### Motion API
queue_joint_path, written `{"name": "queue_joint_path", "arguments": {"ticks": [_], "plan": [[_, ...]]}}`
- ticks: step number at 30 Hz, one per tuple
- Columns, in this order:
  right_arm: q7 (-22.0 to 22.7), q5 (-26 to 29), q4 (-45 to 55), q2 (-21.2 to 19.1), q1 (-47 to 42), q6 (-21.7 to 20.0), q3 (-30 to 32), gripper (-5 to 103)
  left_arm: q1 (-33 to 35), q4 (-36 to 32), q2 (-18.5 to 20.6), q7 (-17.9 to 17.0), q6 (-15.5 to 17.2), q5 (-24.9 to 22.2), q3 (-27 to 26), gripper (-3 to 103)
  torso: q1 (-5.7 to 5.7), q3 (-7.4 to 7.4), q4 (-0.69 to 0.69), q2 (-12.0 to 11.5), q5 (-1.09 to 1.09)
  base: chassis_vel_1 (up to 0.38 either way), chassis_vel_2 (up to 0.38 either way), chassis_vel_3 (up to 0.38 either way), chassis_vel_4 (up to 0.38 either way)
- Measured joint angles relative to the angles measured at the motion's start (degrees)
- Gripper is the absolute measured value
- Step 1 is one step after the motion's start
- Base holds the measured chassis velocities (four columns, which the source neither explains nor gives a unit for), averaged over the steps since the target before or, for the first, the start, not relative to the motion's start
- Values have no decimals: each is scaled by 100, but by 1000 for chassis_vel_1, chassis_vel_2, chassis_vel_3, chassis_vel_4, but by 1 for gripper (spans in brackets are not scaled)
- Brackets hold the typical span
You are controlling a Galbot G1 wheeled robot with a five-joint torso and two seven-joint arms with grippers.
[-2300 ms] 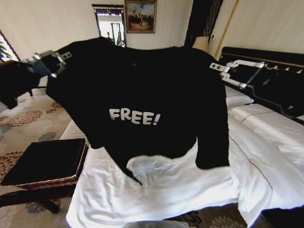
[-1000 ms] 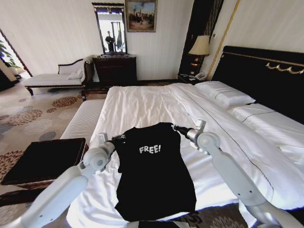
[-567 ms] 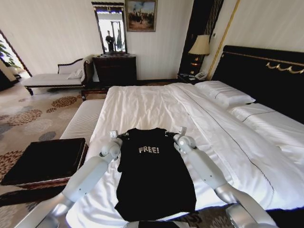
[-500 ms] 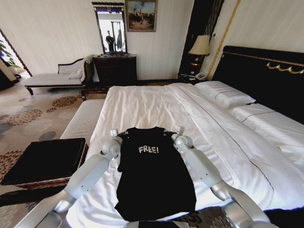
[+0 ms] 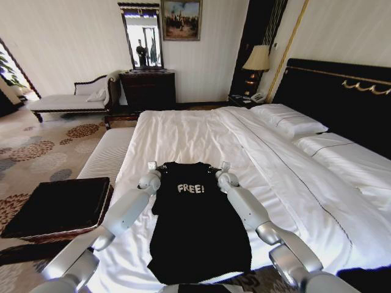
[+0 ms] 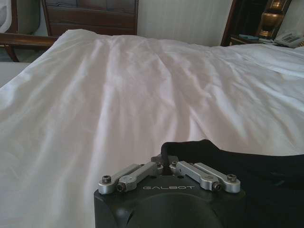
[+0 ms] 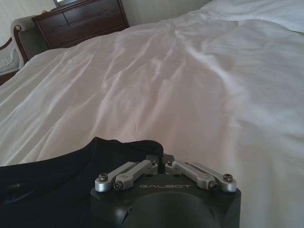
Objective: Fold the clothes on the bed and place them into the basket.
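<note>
The black T-shirt [image 5: 198, 226] with white "FREE!" lettering lies flat and narrow on the white bed [image 5: 183, 131], its hem at the near edge. My left gripper [image 5: 153, 165] sits at the shirt's left shoulder and my right gripper [image 5: 223, 165] at its right shoulder. In the left wrist view the left gripper [image 6: 164, 159] is shut on the shirt's black edge [image 6: 247, 166]. The right wrist view shows the right gripper [image 7: 157, 159] pinched shut on the fabric [image 7: 47, 183] too. The basket [image 5: 61, 233] with black lining sits on a dark bench left of the bed.
A striped white bench [image 5: 107, 155] runs along the bed's left side. Pillows [image 5: 290, 122] and the black headboard [image 5: 342, 91] are to the right. A chaise [image 5: 61, 101], a dresser [image 5: 149, 88] and a lamp [image 5: 258, 60] stand along the far wall.
The shirt, held spread in the air before, now lies on the duvet. Over the last second both grippers drew closer together at its shoulders and lowered onto the bed.
</note>
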Motion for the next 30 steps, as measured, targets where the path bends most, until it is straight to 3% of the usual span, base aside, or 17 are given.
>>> {"name": "queue_joint_path", "arguments": {"ticks": [10, 12, 13, 17, 19, 22, 23, 25, 28, 30], "plan": [[14, -121, 101, 14, -39, 74, -63, -1, -22, -135, -46, -94, 96, 10, 141, -3, -1, -1, -1, 0, 0, 0, 0, 0, 0], [-2, -149, 186, -23, -81, 73, -128, 9, 22, -146, -47, -123, 228, 24, 136, 7, -1, -1, 0, 0, 0, 0, 0, 0, 0], [-2, -149, 186, -23, -81, 73, -128, 9, 22, -146, -47, -123, 228, 24, 136, 7, -1, -1, 0, 0, 0, 0, 0, 0, 0], [-9, -62, 280, -85, -131, 33, -204, 31, 102, -231, -30, -124, 473, 103, 112, 29, 0, -1, -2, 0, 0, 0, 0, 0, 0], [-5, -60, 290, -97, -139, 33, -214, 31, 116, -245, -24, -127, 478, 124, 101, 29, -1, -1, -2, 0, 0, 0, 0, 0, 0], [13, -88, 367, -138, -171, 55, -210, 47, 204, -420, 34, -183, 458, 156, 14, 45, 0, -1, -2, 0, -1, 0, 0, 0, 0], [21, -97, 452, -167, -201, 74, -193, 47, 251, -539, 82, -197, 426, 156, -19, 51, 0, -1, -2, 0, 0, 0, 0, 0, 0], [24, -99, 523, -197, -223, 81, -181, 52, 290, -639, 123, -204, 398, 156, -42, 51, 0, -1, -1, 0, 1, 0, 0, 0, 0], [18, -102, 1275, -628, -494, 140, -93, 68, 759, -1493, 495, -211, 186, 191, -311, 67, 0, -1, -1, 0, 0, 0, 0, 0, 0], [10, -116, 1475, -775, -587, 153, -58, 74, 912, -1699, 596, -200, 127, 207, -405, 72, 0, -1, -1, 0, 1, 0, 0, 0, 0]]}}
